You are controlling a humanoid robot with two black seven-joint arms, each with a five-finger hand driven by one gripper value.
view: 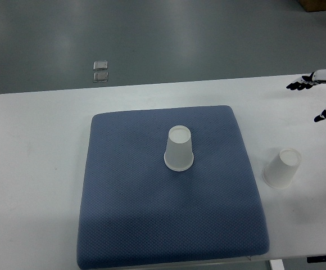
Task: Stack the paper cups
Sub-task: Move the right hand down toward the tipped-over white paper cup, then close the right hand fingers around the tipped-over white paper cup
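One paper cup [179, 148] stands upside down in the middle of the blue mat [123, 197]. A second paper cup [282, 167] sits upside down too, off the mat at about three o'clock, on the bare white table [34, 169]. They are well apart, so nothing is stacked yet. I think one cup must go over the other. The right hand [322, 94] is on the move up at two o'clock, near the table's edge, fingers spread wide and holding nothing. It looks ready to reach for the nearer cup.
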